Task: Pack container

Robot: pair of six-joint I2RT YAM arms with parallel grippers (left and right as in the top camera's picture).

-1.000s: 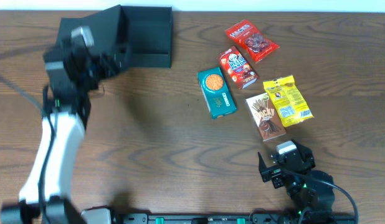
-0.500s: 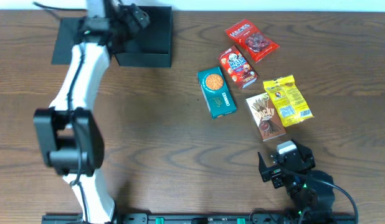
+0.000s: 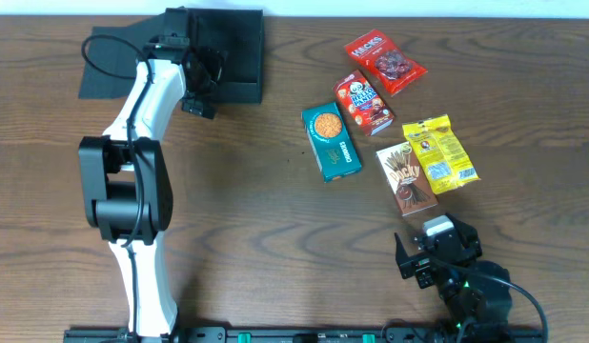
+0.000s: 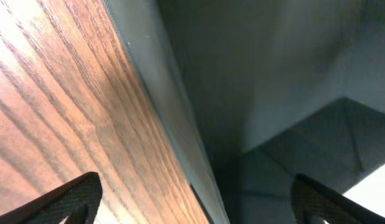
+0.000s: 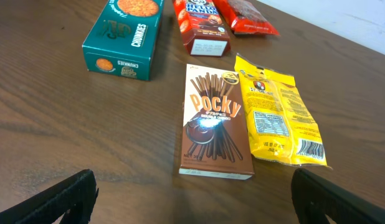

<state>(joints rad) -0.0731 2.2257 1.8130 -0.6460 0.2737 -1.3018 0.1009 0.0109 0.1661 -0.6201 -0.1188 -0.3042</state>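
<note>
The container [image 3: 233,48] lies at the far left of the tabletop [image 3: 256,219]. The left fingers [image 4: 74,196], spread and empty, straddle its wall. The right fingers [image 5: 61,196], also spread, sit well apart, so the left arm is nearer.

We read "Pocky" on the brown box [image 5: 215,124] and "CHUNKIES" on the teal box [image 5: 123,34]. On the red box [image 5: 202,25] we make out "PANDA".

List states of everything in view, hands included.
container: open, lid flat on table
left hand: open, empty, at container's wall
right hand: open, empty
teal box: flat on table, outside container
Pocky box: same
yellow bag: same
Hello Panda box: same
red bag: same
</note>
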